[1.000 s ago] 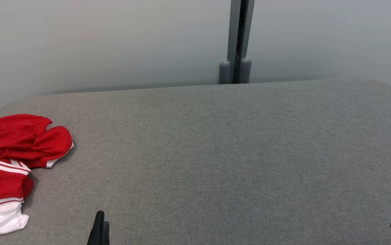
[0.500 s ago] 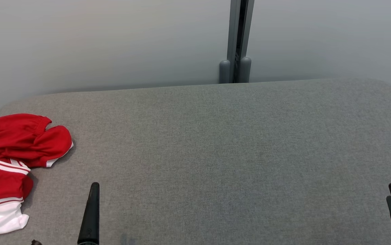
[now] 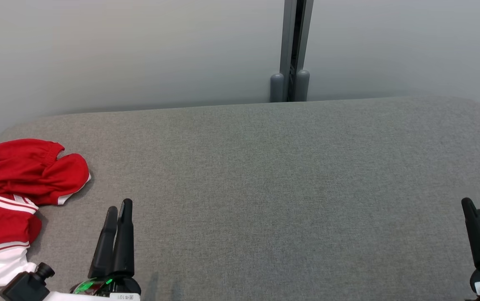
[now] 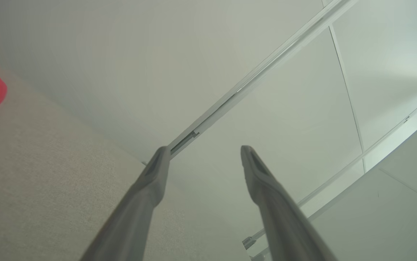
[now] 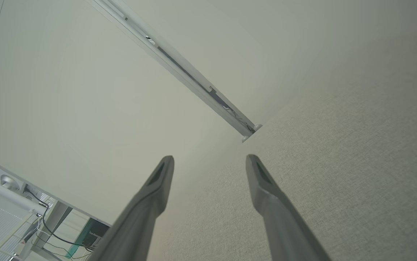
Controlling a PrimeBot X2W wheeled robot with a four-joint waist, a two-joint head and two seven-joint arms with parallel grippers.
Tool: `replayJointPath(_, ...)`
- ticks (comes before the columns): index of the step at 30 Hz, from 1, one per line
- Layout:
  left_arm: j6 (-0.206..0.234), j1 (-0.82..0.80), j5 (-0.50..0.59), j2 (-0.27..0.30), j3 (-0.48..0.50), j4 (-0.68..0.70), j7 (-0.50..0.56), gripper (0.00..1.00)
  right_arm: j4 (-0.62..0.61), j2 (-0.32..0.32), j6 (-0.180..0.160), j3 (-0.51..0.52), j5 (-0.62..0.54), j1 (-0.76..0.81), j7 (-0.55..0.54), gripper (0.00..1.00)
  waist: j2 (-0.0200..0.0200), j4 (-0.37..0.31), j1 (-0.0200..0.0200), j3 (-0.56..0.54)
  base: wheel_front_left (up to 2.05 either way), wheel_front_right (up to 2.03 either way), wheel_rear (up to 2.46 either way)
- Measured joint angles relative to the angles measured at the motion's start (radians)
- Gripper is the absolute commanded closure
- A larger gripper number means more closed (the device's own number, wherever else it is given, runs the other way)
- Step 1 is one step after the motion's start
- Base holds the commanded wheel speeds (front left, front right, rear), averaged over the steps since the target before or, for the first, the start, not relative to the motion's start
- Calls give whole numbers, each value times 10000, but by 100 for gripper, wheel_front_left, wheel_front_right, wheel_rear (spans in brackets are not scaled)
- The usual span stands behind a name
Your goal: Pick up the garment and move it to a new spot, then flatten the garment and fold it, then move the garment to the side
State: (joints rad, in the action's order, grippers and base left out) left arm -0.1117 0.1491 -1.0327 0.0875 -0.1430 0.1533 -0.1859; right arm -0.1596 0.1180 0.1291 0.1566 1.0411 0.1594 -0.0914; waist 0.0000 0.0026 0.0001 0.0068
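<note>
The garment (image 3: 10, 196) is lying partly beyond the head view's left edge; the right gripper (image 3: 473, 207) is sitting cropped at bottom right.

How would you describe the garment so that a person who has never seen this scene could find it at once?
Start from the wide grey fabric surface before the pale wall. At its left edge, left of the left gripper, lies a crumpled garment. It is bright red with white stripes and a white hem, unlike the plain grey around it.

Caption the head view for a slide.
Crumpled red-and-white garment lies far left on the grey surface; left gripper and right gripper empty in front.
</note>
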Motion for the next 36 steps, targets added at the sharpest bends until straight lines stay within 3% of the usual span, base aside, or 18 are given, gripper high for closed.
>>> replayJointPath(20, 644, -1093, 3937, 441, -295, -794, -211, 0, 700, 217, 2, -1051, -3565, -998, 1037, 0, 0, 7, 0, -18, 0, 0, 0)
replayJointPath(36, 1028, -1756, 5490, 593, -222, -2008, -257, 0, 1739, 203, 2, -1536, -5436, -1490, 1680, 0, 0, -14, -1, -40, 0, 0, 0)
